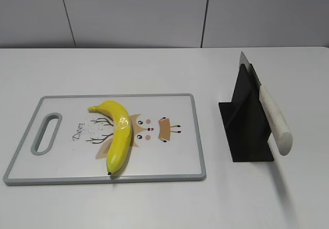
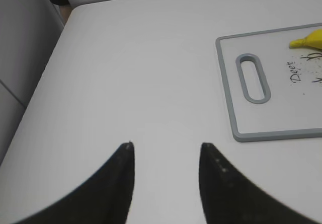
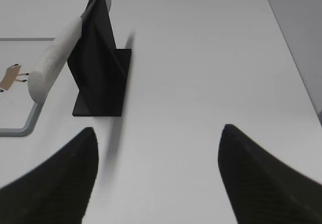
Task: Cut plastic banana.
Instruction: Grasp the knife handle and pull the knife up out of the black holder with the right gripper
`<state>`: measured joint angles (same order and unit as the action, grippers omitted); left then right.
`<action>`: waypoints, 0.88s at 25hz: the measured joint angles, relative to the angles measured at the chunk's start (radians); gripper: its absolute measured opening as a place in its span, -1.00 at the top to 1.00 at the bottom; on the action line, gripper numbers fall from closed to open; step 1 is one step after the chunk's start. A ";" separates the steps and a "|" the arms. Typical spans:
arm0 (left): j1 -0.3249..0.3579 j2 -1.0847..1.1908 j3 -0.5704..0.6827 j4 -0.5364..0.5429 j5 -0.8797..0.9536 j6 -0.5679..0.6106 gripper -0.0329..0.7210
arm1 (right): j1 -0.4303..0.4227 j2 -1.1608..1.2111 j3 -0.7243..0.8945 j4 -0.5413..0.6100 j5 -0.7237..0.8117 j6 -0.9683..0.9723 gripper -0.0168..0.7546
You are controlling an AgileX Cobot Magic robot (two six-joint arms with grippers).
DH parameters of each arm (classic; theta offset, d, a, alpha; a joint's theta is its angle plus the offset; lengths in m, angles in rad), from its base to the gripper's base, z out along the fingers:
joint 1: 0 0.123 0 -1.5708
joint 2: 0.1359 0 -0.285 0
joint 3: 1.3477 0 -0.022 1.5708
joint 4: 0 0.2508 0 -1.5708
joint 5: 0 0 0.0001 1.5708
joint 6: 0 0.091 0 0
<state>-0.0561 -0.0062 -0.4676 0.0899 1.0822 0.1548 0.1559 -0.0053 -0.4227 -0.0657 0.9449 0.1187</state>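
Note:
The plastic banana (image 1: 118,134) is whole, glossy yellow, and lies near the middle of the white cutting board (image 1: 175,162). Only its tip (image 2: 307,39) shows in the left wrist view. A knife with a white handle (image 1: 275,118) rests slanted in a black stand (image 1: 245,128), right of the board; it also shows in the right wrist view (image 3: 53,58). My left gripper (image 2: 166,146) is open and empty over bare table, left of the board. My right gripper (image 3: 158,133) is open and empty, on the near side of the stand. Neither gripper shows in the exterior view.
The board has a grey rim, a handle slot (image 2: 253,78) on its left and a deer drawing (image 1: 149,128). A grey wall (image 1: 154,13) runs behind the table. The table's left edge (image 2: 45,68) and right edge (image 3: 292,58) are near.

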 joint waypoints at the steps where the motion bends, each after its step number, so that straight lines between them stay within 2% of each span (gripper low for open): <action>1: 0.000 0.000 0.000 0.000 0.000 0.000 -0.11 | 0.000 0.000 0.000 0.000 0.000 0.000 -0.50; 3: 0.000 0.000 0.000 0.000 0.000 0.000 -0.15 | 0.000 0.000 0.000 0.000 0.000 0.000 -0.50; 7: 0.000 0.000 0.000 0.000 0.000 0.000 -0.56 | 0.000 0.000 0.000 0.000 0.000 0.000 -0.50; 9: 0.000 0.000 0.000 0.000 0.000 0.000 -0.66 | 0.000 0.000 0.000 0.000 0.000 0.000 -0.50; 22: 0.000 0.000 0.001 0.000 0.000 0.000 -0.64 | 0.000 0.000 0.000 -0.001 0.000 -0.003 -0.50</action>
<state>-0.0561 -0.0062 -0.4667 0.0899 1.0822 0.1546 0.1559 -0.0053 -0.4227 -0.0669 0.9447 0.1155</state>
